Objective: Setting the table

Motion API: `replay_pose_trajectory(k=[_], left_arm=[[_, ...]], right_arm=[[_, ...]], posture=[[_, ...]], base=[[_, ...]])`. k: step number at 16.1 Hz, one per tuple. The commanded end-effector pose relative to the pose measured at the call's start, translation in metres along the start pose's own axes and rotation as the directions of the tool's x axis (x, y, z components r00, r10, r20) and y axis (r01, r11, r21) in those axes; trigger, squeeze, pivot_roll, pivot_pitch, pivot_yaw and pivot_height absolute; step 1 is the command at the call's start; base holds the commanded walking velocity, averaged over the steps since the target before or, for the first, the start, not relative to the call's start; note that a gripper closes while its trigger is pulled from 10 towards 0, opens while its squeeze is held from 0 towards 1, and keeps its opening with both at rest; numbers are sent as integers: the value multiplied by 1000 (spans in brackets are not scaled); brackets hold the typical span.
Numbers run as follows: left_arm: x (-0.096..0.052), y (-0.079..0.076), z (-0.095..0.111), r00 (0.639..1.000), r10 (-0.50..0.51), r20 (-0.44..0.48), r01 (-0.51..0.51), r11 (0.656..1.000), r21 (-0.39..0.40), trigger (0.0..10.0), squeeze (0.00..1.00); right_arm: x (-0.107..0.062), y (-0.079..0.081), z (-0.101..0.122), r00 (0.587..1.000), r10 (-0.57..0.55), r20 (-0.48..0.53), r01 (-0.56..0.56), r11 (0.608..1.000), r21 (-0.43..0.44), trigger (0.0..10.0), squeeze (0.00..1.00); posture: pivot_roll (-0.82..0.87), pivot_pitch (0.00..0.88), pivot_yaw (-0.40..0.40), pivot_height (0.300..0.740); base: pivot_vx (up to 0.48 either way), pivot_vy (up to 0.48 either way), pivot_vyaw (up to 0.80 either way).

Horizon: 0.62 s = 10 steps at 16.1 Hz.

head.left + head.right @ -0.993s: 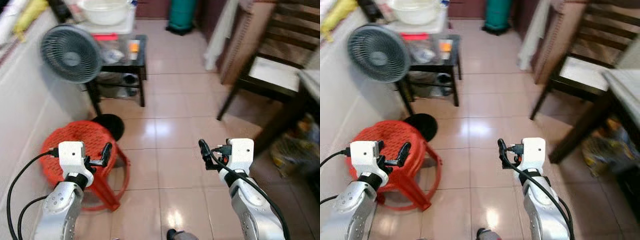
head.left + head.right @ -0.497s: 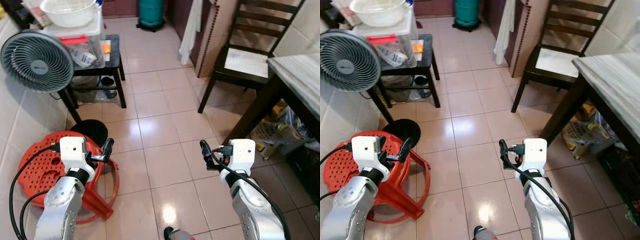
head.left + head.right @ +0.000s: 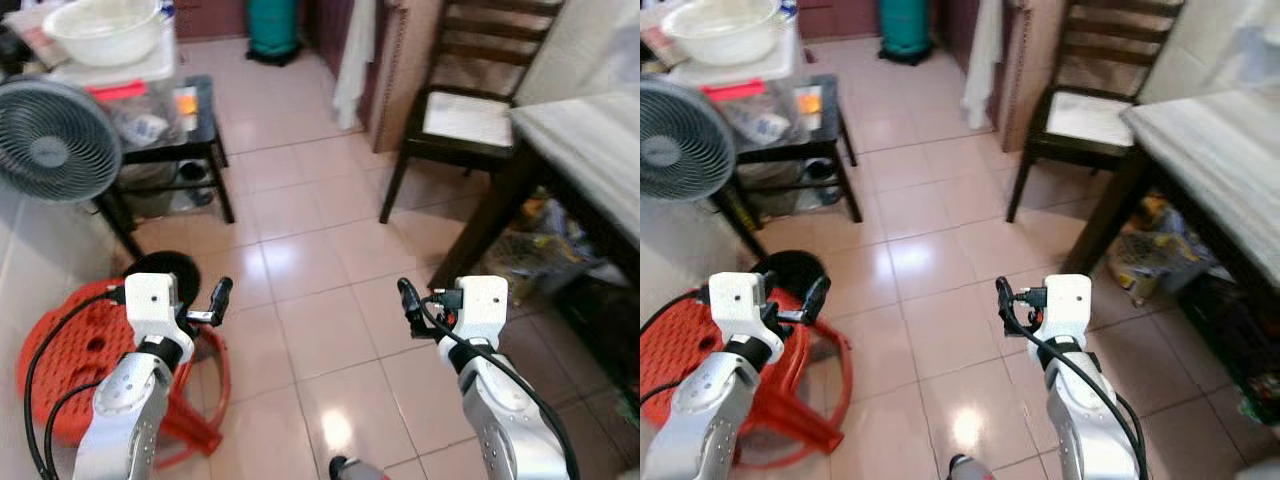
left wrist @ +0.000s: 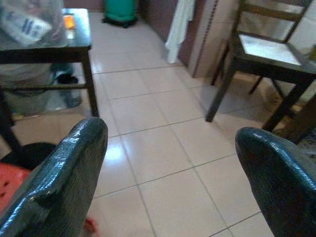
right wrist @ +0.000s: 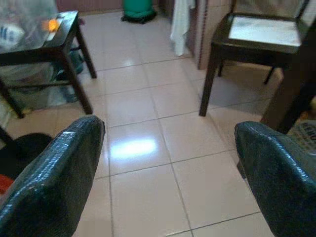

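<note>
A dining table with a pale marble top and dark legs stands at the right, with nothing that I can see on the part in view. A dark wooden chair with a pale seat stands beyond it. My left gripper is held out high over the tiled floor, beside a red plastic stool. It is open and empty, with the floor between its fingers. My right gripper is held out at the same height, a little short of the table's leg, also open and empty.
A standing fan and a small black side table carrying a white bowl are at the left. A green cylinder and a hanging white cloth stand at the back. Bags lie under the table.
The whole picture has shifted as the camera turned right: the marble table has come further into view and the fan and stool have slid left. Both arms keep the same pose.
</note>
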State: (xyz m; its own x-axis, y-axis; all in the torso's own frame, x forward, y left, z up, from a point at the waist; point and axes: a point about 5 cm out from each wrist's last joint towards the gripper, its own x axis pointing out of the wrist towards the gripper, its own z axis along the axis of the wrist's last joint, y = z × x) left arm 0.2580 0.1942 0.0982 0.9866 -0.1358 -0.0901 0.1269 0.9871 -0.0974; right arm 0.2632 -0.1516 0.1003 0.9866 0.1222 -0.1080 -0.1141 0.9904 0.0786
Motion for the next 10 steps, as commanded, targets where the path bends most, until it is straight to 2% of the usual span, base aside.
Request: replay_pose_trajectory(k=[1, 9, 10], left_arm=[[0, -2, -3, 1000, -18, -13, 18, 1000, 1, 10000, 0], [1, -6, -5, 999, -39, -18, 39, 999, -1, 10000, 0], [1, -6, -6, 999, -25, -20, 25, 1000, 1, 10000, 0]], right_arm=[[-1, -1, 2, 1000, -5, 7, 6, 1000, -6, 10000, 0], [0, 0, 4, 1000, -4, 14, 4, 1000, -12, 10000, 0], [0, 0, 5, 1000, -6, 17, 6, 1000, -22, 10000, 0]], posture=[[-142, 167, 15, 740], [-147, 161, 20, 740], [-147, 161, 20, 740]], base=[[266, 0, -800], [281, 0, -800], [0, 0, 0]])
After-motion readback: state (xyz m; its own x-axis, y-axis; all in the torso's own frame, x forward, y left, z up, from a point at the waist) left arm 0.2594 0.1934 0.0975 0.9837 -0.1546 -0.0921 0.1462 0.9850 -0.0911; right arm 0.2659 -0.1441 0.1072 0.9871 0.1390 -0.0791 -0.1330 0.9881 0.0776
